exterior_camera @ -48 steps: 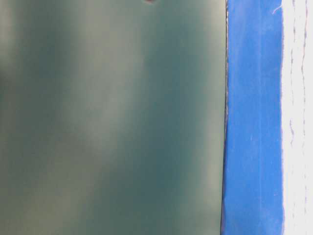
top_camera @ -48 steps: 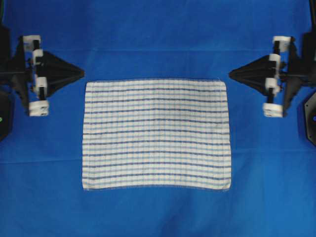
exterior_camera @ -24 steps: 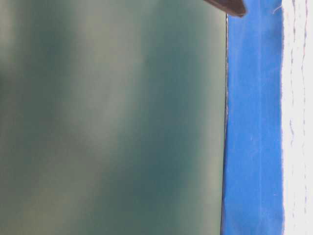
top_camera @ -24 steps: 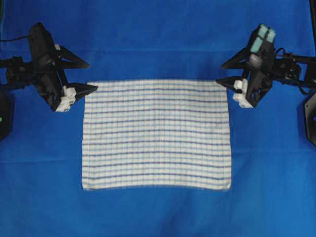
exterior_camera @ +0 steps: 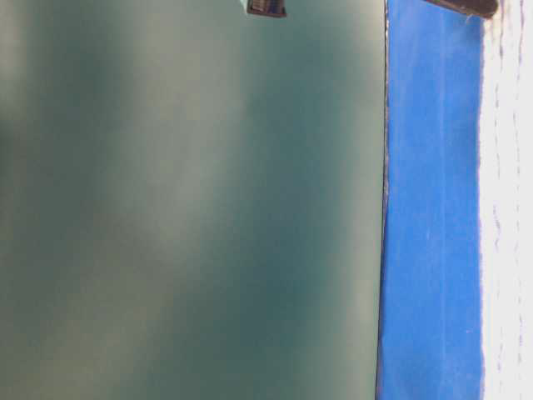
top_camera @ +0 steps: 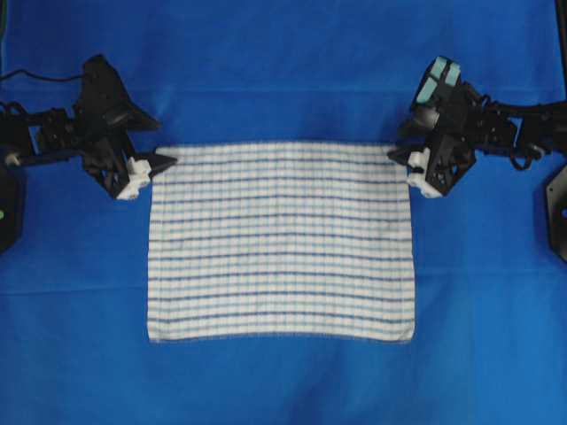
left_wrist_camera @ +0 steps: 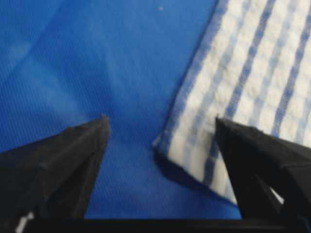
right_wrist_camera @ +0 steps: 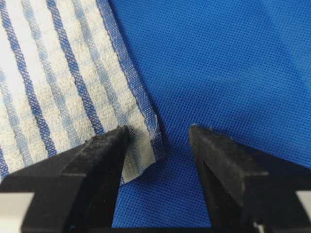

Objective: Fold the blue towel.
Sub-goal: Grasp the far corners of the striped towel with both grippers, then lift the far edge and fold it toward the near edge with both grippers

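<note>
Blue cloth (top_camera: 283, 71) is covering the table, the blue towel (top_camera: 281, 241) is lying flat at centre, and the left gripper (top_camera: 152, 166) at ten o'clock and right gripper (top_camera: 409, 162) at two are straddling its far corners, jaws apart, seemingly readying a pinch

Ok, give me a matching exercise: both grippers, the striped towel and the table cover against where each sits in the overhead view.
1. left gripper
2. right gripper
3. blue towel
4. table cover

a. spread flat, centre
b. open at the towel's top right corner
c. under everything
d. open at the towel's top left corner

Pairs: 1-d, 2-b, 3-a, 4-c
</note>
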Available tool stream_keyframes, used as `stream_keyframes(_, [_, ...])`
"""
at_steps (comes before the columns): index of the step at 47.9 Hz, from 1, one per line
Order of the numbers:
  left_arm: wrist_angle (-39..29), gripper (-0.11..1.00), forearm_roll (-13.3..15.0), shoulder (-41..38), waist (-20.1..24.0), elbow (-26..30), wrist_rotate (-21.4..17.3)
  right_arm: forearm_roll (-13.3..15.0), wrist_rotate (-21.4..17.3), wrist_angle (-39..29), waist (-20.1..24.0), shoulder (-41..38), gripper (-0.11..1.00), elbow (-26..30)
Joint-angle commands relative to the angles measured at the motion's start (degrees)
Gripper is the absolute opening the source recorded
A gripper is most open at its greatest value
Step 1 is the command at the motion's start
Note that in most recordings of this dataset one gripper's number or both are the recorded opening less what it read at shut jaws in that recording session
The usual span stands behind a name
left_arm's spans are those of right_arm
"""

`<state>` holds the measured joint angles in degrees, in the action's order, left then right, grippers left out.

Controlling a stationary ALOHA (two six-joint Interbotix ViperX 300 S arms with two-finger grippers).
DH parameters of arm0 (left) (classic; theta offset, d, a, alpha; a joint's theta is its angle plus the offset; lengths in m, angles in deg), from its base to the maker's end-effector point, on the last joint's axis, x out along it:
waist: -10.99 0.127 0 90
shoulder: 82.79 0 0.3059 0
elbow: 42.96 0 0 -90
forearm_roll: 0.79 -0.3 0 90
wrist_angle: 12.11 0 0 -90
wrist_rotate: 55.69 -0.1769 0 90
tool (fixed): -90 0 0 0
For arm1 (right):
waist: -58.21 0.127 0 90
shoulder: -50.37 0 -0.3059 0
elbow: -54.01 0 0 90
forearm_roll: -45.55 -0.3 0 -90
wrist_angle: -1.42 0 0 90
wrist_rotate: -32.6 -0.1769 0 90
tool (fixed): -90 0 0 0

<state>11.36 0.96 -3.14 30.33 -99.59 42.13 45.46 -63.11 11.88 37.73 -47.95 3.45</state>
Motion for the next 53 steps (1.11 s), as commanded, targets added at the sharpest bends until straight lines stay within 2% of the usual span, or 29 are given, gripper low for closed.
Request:
stream_keyframes(1, [-0.35,0.84,0.0,-0.62,0.26,0.53,0.18,-0.18,-0.09,0.18,-0.18,0.18,0.58,0.88])
stream_keyframes(4, [-0.88,0.81,0.0,-0.7,0.26,0.7,0.18,0.0,0.0,0.09,-0.09,0.18,0.57,1.05])
stream_keyframes(8, [-1.93,0.72,0.0,-0.7,-0.18,0.79,-0.18,0.18,0.18,0.0,0.0,0.26,0.48,1.05])
stream_keyframes(11, [-3.25,0.58,-0.09,-0.79,-1.05,0.97,-0.53,0.18,0.62,0.0,0.26,0.18,0.36,1.14])
stream_keyframes(16, [-4.22,0.29,-0.09,-0.79,-2.55,1.32,-1.49,0.26,0.62,0.0,0.44,0.18,0.07,1.41])
stream_keyframes(22, [-4.39,0.04,-0.09,-0.79,-3.43,1.41,-2.37,0.26,0.7,0.0,0.44,0.18,0.05,1.76])
stream_keyframes(37, [-6.5,0.02,-0.18,1.49,-2.72,2.29,-3.6,0.18,0.62,-0.09,0.44,0.7,0.05,2.55])
stream_keyframes(53, [-13.36,0.02,-0.09,10.2,1.93,5.27,-11.87,0.18,0.44,-4.31,-0.97,6.5,0.05,2.9])
